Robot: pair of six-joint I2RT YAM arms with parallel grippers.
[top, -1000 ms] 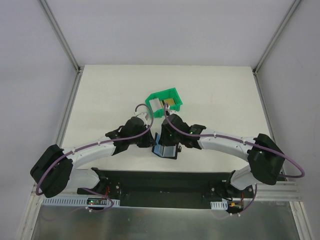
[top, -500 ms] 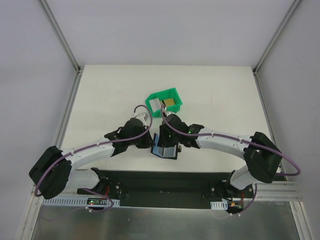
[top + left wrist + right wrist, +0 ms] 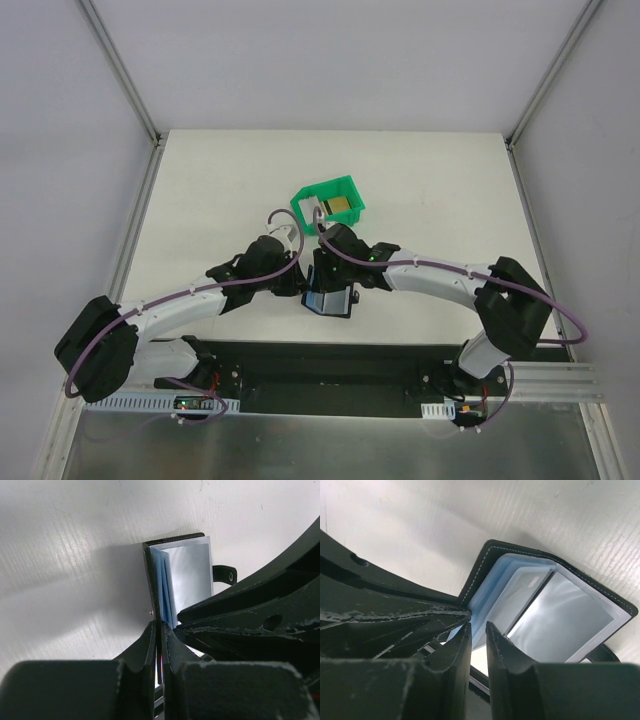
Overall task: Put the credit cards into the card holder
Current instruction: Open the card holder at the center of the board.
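**Holding the card holder (image 3: 555,615) open**

Pinching its black cover (image 3: 148,580) in the left gripper (image 3: 157,630); poising the narrow right gripper (image 3: 478,630) at blue sleeves (image 3: 492,587) (card held? cannot tell). Next: calls for fetching credit cards (image 3: 341,206) lying in the green bin (image 3: 350,186).

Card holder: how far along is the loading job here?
Done: the card holder is open. In hand: the left gripper pinches its cover, the right gripper sits at the blue sleeves. Left: credit cards lie in the green bin; the visible sleeves look empty.
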